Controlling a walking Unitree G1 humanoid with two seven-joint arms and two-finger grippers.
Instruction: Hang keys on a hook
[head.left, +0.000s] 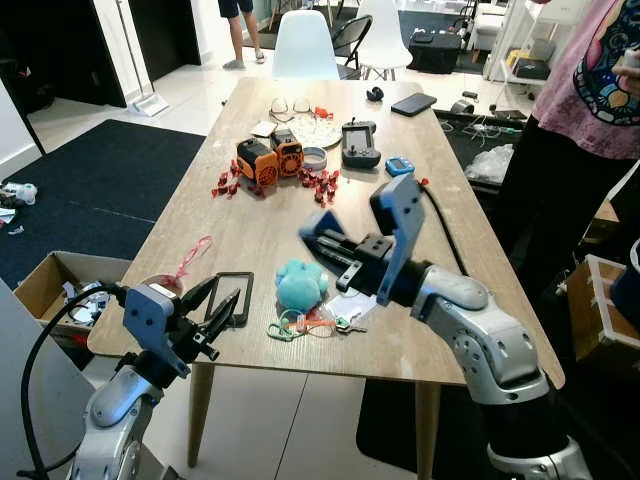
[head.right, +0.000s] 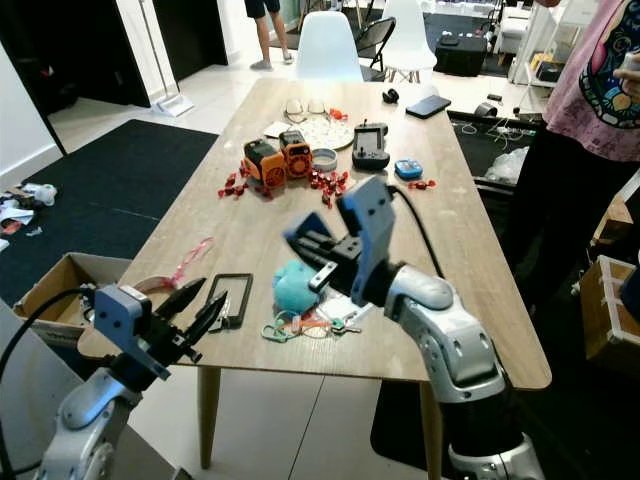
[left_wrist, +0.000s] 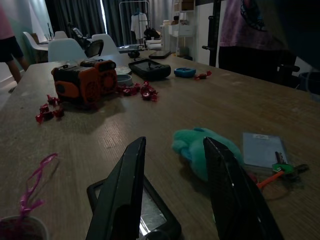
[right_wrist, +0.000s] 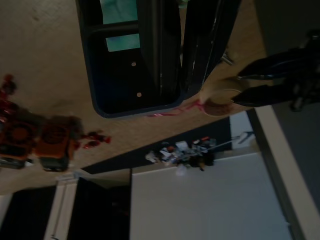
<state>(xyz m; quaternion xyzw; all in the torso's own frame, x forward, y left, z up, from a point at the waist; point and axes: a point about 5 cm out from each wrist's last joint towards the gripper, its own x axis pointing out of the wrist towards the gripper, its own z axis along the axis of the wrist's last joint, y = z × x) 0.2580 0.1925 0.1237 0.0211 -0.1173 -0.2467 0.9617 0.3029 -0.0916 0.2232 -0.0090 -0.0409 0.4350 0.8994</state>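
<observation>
Keys lie on the table, not yet picked up; only the left hand is empty.

The keys (head.left: 345, 323), on a bunch with orange and green tags, lie near the table's (head.left: 250, 240) front edge, touching a teal plush toy (head.left: 301, 284) and partly on a pale card (left_wrist: 263, 149). The right hand (head.left: 325, 248) hovers just above and behind the toy, holding a dark blue plastic piece; how far its fingers are parted I cannot tell. The left hand (head.left: 222, 303) sits at the front edge over a black phone (head.left: 231, 297), fingers (left_wrist: 125, 185) spread wide, empty. No hook can be made out. The step seems to be the grasp: the left hand should come down, pinch the ring or tags instead of the flat keys, and avoid dragging the card along.
</observation>
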